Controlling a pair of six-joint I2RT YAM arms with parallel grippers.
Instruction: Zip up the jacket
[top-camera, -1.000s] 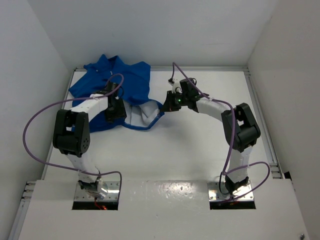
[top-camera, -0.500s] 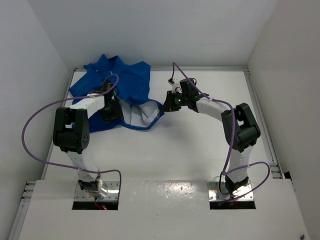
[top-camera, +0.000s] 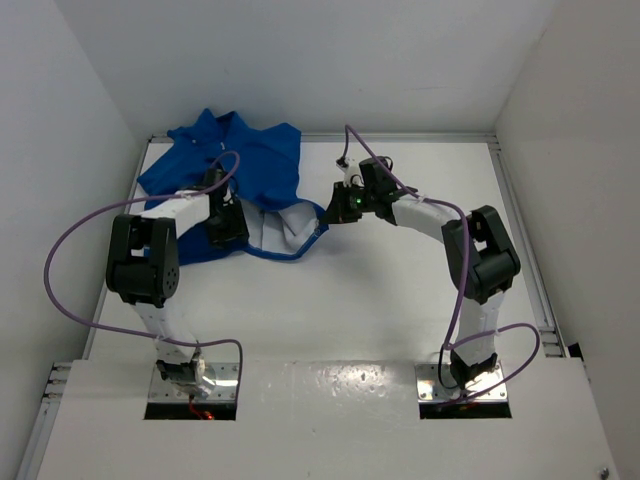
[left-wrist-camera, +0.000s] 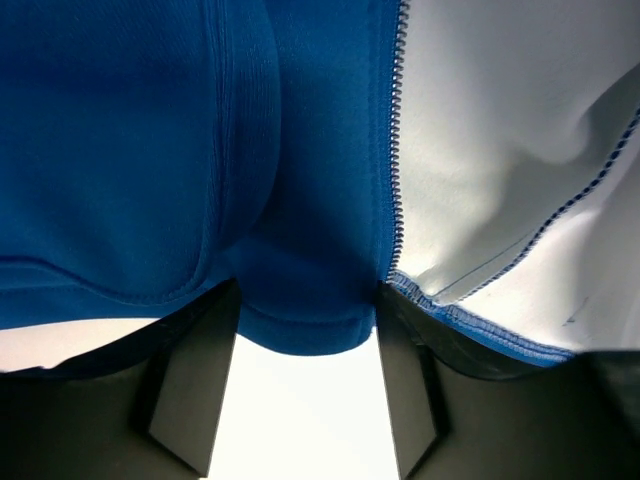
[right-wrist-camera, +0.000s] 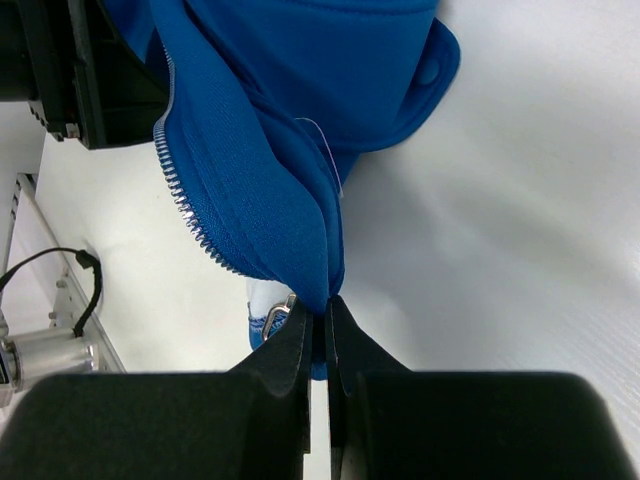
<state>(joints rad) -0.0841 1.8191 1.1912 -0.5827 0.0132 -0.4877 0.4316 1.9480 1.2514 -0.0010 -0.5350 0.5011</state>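
Right wrist view: the right gripper (right-wrist-camera: 322, 305) pinches the jacket (right-wrist-camera: 300, 120) hem; the left gripper (left-wrist-camera: 305, 300) gapes astride it. The zipper teeth (left-wrist-camera: 397, 150) lie unjoined, so zipping looks unstarted.

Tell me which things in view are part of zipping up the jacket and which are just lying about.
Part of the job:
- jacket
- zipper teeth
- right gripper, shut on the jacket
- left gripper, fingers astride the hem

Just there:
- purple cables
- table
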